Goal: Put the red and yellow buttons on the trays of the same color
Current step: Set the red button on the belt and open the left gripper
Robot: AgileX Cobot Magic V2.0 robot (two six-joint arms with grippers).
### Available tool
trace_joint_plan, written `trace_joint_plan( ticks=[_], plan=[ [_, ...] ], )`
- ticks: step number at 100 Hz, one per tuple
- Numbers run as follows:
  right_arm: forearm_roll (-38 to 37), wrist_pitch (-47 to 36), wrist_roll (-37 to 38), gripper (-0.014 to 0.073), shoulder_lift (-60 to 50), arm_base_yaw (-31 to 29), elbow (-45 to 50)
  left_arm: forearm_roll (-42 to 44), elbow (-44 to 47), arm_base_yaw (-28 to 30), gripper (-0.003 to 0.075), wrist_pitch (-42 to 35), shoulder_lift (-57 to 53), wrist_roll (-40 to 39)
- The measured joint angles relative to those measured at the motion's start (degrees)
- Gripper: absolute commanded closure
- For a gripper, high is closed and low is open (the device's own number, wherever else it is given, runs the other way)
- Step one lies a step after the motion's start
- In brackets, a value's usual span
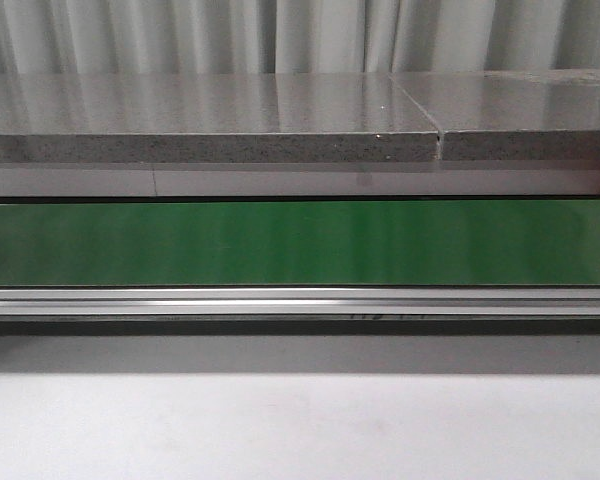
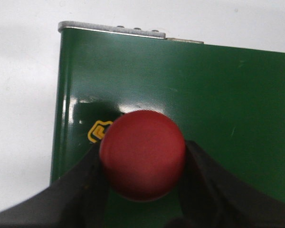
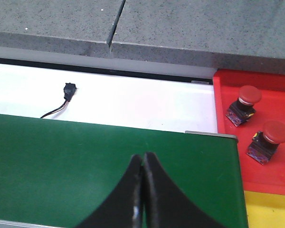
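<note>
Left tool (image 2: 142, 164): pinching a red button (image 2: 142, 154); one dark finger (image 2: 85, 185) presses each side of the round red cap, seen in the left wrist view.
Held button: over the green belt (image 2: 218, 104), near the belt's end, where a metal edge (image 2: 111, 29) caps it; a small yellow mark (image 2: 99, 130) shows on the belt just beside the cap. Whether the button touches the belt cannot be told.
Right tool (image 3: 142, 190): pressed together, the two dark fingers (image 3: 126, 199) meeting in a thin seam, nothing between them; it hangs over the green belt (image 3: 85, 161).
Red tray (image 3: 228, 90): just past the belt's end in the right wrist view, next to the white table (image 3: 133, 95).
Buttons in tray: two red-capped buttons on dark bases, one (image 3: 244, 104) nearer the stone slab, the other (image 3: 268, 140) nearer the yellow tray; they lie apart from each other.
Yellow tray (image 3: 270, 209): adjoining the red tray; only a strip of it shows.
Cable (image 3: 64, 99): a small black plug with a thin lead, lying on the white table between belt and slab.
Slab (image 3: 180, 28): grey speckled stone with a joint line, behind the table.
Front view: the green belt (image 1: 300, 243) runs full width, a metal rail (image 1: 300, 300) along its near side, the grey slab (image 1: 210, 120) and a pleated curtain (image 1: 280, 35) behind; neither arm shows here.
</note>
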Motion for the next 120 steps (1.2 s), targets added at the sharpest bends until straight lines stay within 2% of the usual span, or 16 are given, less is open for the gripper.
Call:
trace_joint_plan(
  ticks=[7,14,31,40,73,120],
  plan=[
    [0.0,0.0,0.0,0.066,0.0,0.0,0.0,0.0,0.0,0.0,0.0597,-0.1,0.0,0.0],
    [0.0,0.0,0.0,0.066,0.0,0.0,0.0,0.0,0.0,0.0,0.0519,-0.1,0.0,0.0],
    [0.0,0.0,0.0,0.066,0.0,0.0,0.0,0.0,0.0,0.0,0.0205,0.0,0.0,1.0],
    [0.0,0.0,0.0,0.066,0.0,0.0,0.0,0.0,0.0,0.0,0.0112,0.2,0.0,1.3],
    [0.0,0.0,0.0,0.066,0.0,0.0,0.0,-1.2,-0.3,0.0,0.0099,0.1,0.0,1.3],
    [0.0,0.0,0.0,0.066,0.0,0.0,0.0,-4.2,-12.5,0.1,0.0099,2.8,0.0,1.3]
  ],
)
